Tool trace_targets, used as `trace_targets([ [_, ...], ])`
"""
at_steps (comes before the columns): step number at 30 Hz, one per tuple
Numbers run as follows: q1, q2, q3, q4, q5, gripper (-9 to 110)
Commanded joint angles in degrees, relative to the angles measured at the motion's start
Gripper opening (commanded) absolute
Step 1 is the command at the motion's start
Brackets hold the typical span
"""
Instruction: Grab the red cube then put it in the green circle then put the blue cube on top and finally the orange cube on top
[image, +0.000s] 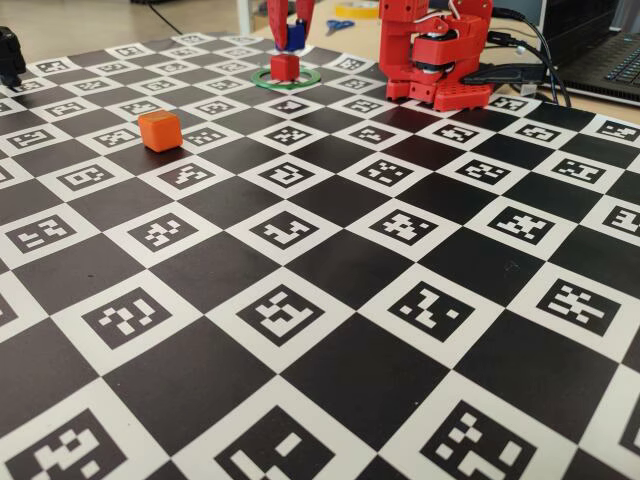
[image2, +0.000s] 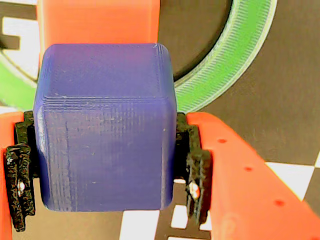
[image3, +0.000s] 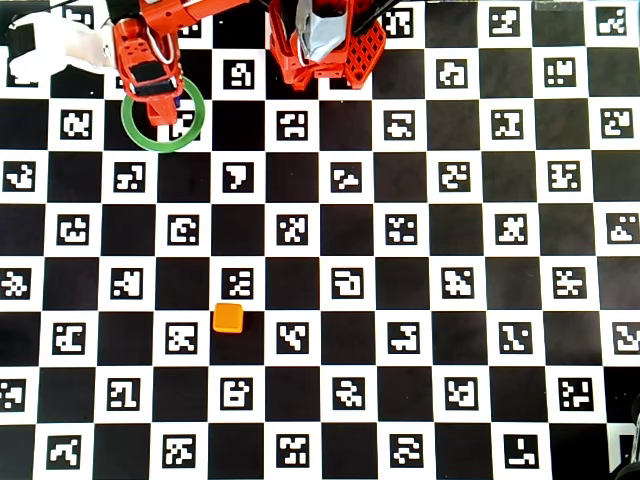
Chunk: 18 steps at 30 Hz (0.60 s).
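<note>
Inside the thin flat green ring (image: 286, 77), at the upper middle of the fixed view, the small matte red cube (image: 285, 66) is seen sitting upright. Just above it the small deep-blue cube (image2: 105, 127) is held level, pinched on two opposite sides by the red end effector (image2: 105, 165); no long axis is presented by the cube. The small bright-orange cube (image3: 228, 318) is seen well apart, lower in the overhead view, on the black-and-white checkered marker surface (image3: 420, 300). The arm's red base (image: 440, 55) stands right of the ring.

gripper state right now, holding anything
Gripper: closed on the blue cube, held just above the red cube.
</note>
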Motion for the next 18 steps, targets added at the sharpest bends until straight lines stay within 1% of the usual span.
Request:
trace_targets([
  [1, 0.4, 0.4, -3.7, -1.3, 0.2, 6],
  [18, -0.2, -1.3, -4.8, -3.0, 1.0, 6],
])
